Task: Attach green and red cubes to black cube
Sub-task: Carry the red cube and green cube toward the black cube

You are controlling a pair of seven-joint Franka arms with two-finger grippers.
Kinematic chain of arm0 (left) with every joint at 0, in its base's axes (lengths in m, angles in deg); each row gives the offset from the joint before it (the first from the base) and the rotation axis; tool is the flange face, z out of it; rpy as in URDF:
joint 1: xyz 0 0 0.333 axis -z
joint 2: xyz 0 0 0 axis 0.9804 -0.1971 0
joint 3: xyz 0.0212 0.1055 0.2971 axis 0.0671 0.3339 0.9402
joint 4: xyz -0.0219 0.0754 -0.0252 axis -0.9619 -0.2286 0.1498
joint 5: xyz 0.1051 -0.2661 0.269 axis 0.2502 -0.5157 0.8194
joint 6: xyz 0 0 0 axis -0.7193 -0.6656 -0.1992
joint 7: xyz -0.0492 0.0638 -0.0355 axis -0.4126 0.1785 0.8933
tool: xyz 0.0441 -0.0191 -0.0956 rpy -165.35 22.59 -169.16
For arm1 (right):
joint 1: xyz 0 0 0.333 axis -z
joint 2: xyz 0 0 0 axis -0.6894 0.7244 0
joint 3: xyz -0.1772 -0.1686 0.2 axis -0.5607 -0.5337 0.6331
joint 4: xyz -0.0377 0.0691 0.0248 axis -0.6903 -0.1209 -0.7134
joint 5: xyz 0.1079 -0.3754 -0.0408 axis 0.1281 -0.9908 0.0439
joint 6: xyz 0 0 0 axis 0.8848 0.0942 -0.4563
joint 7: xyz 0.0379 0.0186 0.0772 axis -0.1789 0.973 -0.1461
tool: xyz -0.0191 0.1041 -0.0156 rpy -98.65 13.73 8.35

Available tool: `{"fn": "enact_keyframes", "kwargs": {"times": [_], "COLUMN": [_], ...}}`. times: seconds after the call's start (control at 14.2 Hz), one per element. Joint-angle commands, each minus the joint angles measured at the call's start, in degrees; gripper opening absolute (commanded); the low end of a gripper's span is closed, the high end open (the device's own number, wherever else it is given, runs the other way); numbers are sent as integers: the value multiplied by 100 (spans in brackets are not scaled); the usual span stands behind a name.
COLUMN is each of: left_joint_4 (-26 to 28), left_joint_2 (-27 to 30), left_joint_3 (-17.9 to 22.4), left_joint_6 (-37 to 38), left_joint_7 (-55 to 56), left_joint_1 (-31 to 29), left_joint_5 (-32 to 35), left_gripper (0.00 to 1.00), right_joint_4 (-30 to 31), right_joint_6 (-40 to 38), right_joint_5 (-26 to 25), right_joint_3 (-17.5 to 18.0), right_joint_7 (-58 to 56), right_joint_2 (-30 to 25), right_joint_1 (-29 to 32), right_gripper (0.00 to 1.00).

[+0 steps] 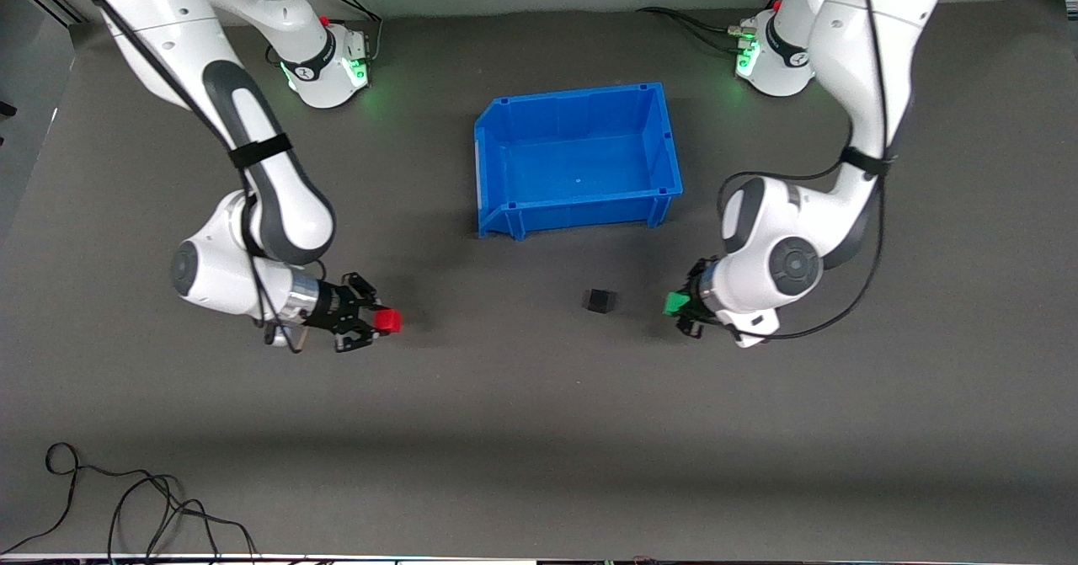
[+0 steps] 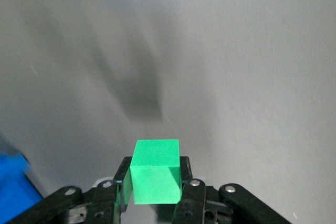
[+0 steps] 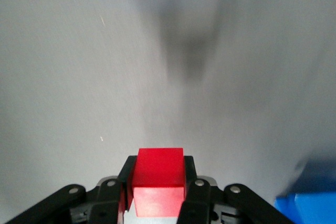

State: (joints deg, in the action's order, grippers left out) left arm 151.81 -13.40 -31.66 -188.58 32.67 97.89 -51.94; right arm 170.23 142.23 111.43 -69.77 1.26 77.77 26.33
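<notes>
The black cube (image 1: 599, 300) rests on the grey table, nearer to the front camera than the blue bin. My left gripper (image 1: 679, 305) is shut on the green cube (image 1: 675, 303) (image 2: 155, 171), held well above the table toward the left arm's end from the black cube. My right gripper (image 1: 381, 321) is shut on the red cube (image 1: 387, 321) (image 3: 158, 180), held above the table toward the right arm's end from the black cube. Each cube sits squarely between its gripper's two black fingers. Both held cubes point toward the black cube between them.
An open blue bin (image 1: 578, 211) stands in the middle of the table, farther from the front camera than the black cube; its corners show in both wrist views (image 2: 13, 187) (image 3: 307, 208). Loose black cables (image 1: 126, 506) lie at the table's front edge, toward the right arm's end.
</notes>
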Motion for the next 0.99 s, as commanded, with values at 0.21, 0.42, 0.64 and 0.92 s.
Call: {"fn": "enact_keyframes", "kwargs": {"times": [0.21,0.42,0.64,0.92], "left_joint_4": [-731,-731,-713,-599], "left_joint_2": [-598,-738,-791,-782], "left_joint_3": [99,99,99,108], "left_joint_6": [-79,-290,-405,-361], "left_joint_7": [693,807,922,913], "left_joint_1": [350,517,605,675], "left_joint_5": [-174,-175,-157,-104], "left_gripper": [0,0,0,0], "right_joint_4": [-498,-797,-982,-1166], "right_joint_6": [736,1194,1528,1661], "right_joint_5": [86,78,51,42], "right_joint_3": [-63,-81,-90,-98], "right_joint_7": [1703,2539,3137,3587], "right_joint_2": [467,845,1092,1321], "right_joint_1": [-1217,-1824,-2229,-2563], "right_gripper": [28,28,28,27]}}
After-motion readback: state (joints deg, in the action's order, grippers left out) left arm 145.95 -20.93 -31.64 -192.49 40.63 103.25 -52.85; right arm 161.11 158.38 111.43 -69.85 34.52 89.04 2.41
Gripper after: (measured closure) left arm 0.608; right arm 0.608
